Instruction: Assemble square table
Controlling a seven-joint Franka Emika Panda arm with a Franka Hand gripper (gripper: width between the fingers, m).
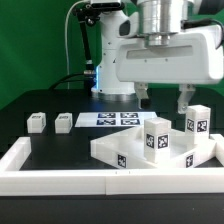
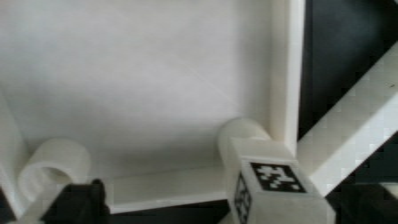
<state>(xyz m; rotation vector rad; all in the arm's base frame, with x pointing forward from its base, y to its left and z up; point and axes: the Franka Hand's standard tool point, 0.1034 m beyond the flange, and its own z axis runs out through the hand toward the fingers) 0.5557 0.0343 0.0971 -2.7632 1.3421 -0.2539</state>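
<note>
Exterior view: slab [image 1: 116, 151] lies by the rim wall [image 1: 60, 181]. Two legs [image 1: 157, 138] [image 1: 194, 123] stand on it and two loose legs [image 1: 37, 122] [image 1: 63, 121] sit apart. Gripper [image 1: 163, 103] hovers above, jaws wide, empty. Looks about half done.

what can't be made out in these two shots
- whether the upright legs are fixed in the slab: too small in the exterior view, blurred in the wrist view
- tags on the two loose legs: too small, exterior view
- fingertips: cut off by the wrist view's edge
- arm above the gripper: cut off by the exterior view's top edge
</note>
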